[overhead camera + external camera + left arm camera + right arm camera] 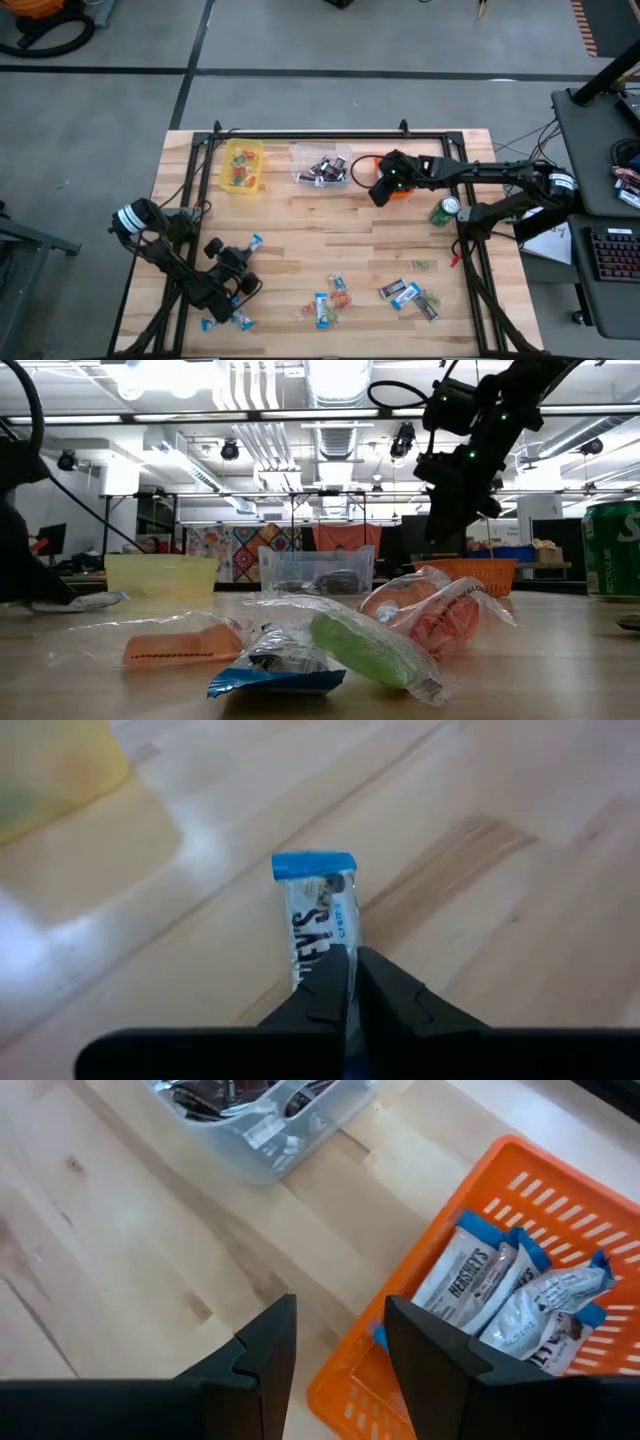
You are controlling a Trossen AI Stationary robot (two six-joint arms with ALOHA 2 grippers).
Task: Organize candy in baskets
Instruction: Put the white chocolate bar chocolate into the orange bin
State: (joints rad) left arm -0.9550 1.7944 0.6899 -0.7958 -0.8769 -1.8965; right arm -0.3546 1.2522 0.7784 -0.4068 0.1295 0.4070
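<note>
My left gripper [350, 982] is near the table's left front, shut on a blue-and-white candy bar [318, 920] [254, 241]. My right gripper [340, 1350] [385, 190] hangs open and empty over the near rim of the orange basket [520, 1210], which holds blue-and-white bars [470, 1285]. The clear basket [321, 165] holds dark wrapped pieces. The yellow basket [243, 166] holds small red, orange and green pieces. All three baskets stand along the far edge. My left gripper pinches the bar's near end [328, 970] between its two fingers. The fingers slant down and lie along the bar, whose blue far end [313, 865] points away from them. Whether the bar rests on the wood or is lifted off it, I cannot tell.
A green can [445, 210] stands right of the orange basket. Loose candy lies near the front edge at the middle [330, 300] and right [410, 295], and two more blue-and-white bars [225, 322] lie by the left arm. A black frame [310, 133] borders the table.
</note>
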